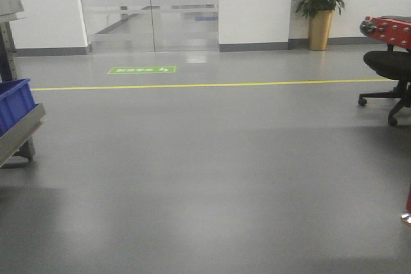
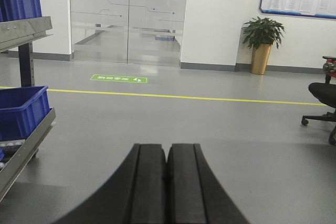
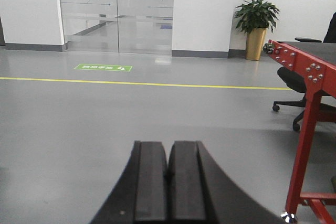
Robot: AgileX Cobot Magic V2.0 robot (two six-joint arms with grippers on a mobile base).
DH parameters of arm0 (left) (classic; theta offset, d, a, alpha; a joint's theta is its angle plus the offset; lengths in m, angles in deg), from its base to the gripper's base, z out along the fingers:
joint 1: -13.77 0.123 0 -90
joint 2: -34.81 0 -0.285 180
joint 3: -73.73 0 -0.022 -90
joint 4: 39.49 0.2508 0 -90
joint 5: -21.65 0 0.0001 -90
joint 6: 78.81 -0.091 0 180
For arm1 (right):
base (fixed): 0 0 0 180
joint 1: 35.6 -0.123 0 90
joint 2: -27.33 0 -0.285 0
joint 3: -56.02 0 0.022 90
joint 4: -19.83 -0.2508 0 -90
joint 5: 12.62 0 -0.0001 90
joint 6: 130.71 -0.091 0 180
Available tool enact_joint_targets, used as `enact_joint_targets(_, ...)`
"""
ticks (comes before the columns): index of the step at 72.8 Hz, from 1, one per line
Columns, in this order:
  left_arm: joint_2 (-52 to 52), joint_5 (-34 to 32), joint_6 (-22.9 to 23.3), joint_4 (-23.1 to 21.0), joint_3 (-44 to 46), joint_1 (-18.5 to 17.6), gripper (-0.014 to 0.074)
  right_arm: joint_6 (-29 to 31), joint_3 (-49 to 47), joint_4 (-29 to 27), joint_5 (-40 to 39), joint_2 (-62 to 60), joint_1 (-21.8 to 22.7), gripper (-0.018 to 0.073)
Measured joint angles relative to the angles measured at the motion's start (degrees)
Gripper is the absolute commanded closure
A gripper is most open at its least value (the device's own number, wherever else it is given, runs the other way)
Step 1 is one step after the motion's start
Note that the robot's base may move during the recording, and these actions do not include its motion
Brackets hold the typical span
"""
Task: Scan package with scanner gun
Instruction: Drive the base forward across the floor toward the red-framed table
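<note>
Nothing is judged done so far. Neither the package nor the scanner gun is seen in any view, so their place cannot be told. The left fingers [image 2: 149, 182] are pressed together with nothing between them. The right fingers [image 3: 149, 182] are shut the same way, and both are pointed out over the grey floor [image 1: 205, 178]. Everything is left: scanner found and gripped, package found, label scanned. A blue bin [image 2: 21, 111] on a metal rack [image 2: 29, 142] is seen at the left, a red frame [image 3: 307, 103] and office chair [image 1: 388, 68] at the right, a potted plant [image 1: 320, 4] and glass doors [image 1: 148, 4] beyond a yellow line [image 1: 205, 85]. Only the red frame is close to the right arm.
</note>
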Motion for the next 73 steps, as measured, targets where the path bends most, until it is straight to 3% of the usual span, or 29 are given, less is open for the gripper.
enact_joint_targets(73,0.0,0.0,0.0,0.0,0.0,0.0,0.0707,0.0,0.0,0.0,0.0,0.0,0.0,0.0728)
